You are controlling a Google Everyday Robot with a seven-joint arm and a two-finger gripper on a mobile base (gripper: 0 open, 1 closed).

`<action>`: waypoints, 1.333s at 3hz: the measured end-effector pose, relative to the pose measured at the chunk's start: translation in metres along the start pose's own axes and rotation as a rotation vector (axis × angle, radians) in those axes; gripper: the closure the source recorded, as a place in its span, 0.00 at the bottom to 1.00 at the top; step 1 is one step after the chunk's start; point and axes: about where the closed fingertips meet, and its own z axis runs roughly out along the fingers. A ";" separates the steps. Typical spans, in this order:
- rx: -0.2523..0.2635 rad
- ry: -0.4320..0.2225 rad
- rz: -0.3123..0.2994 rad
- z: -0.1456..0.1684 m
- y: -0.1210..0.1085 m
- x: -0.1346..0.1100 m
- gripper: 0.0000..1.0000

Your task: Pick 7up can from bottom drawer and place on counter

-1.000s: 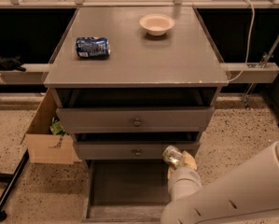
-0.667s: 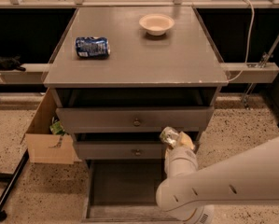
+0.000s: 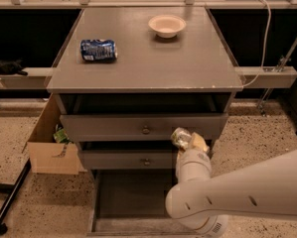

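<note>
The 7up can, green and white with a silver end, is held in my gripper in front of the upper knob-fronted drawer, well above the open bottom drawer. The gripper is shut on the can, with a pale finger beside it. My white arm reaches up from the lower right and hides the drawer's right part. The grey counter lies above and behind the can.
A blue and white can lies on its side on the counter's left. A pale bowl stands at its back right. Two knob-fronted drawers are closed. A cardboard box sits on the floor at the left.
My gripper has risen with the 7up can from beside the lower knob-fronted drawer to the upper one, shifting slightly left.
</note>
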 end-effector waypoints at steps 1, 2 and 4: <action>0.072 0.001 -0.035 -0.003 -0.043 -0.008 1.00; 0.116 0.010 -0.072 -0.003 -0.071 -0.013 1.00; 0.223 0.003 -0.074 -0.018 -0.113 -0.023 1.00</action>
